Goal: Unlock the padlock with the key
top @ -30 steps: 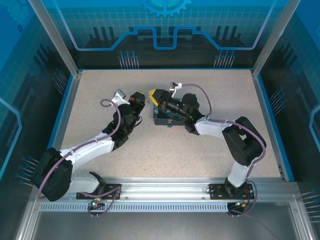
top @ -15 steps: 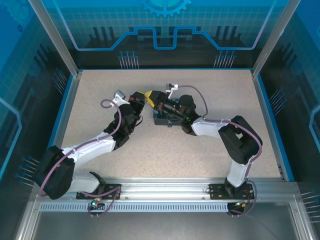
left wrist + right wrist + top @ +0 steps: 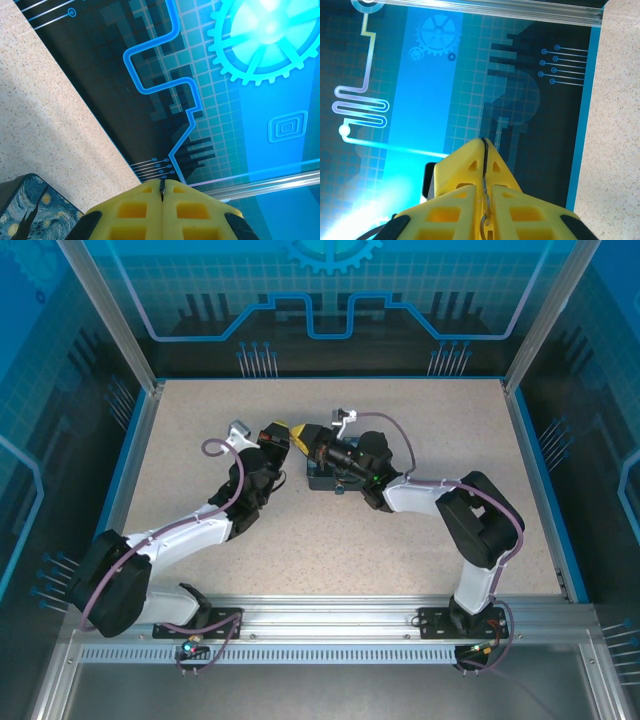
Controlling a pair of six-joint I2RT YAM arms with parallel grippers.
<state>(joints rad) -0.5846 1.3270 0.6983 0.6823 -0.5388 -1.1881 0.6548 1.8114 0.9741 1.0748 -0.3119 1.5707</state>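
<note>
Overhead: left gripper [image 3: 281, 431], right gripper [image 3: 304, 436] tips nearly touching beside box [image 3: 322, 480]; wrist views reveal both clenched.

My right hand [image 3: 300, 434] has slid left over the box [image 3: 328, 481] since a second ago. Its yellow tips now sit just beside the left hand [image 3: 279, 430], where a small gap lay between them before. Its fingers [image 3: 462, 170] have drawn in from a visible spread to almost pressed together, with only a thin dark seam left between them. The right elbow [image 3: 480, 525] has swung slightly left along with it.
</note>
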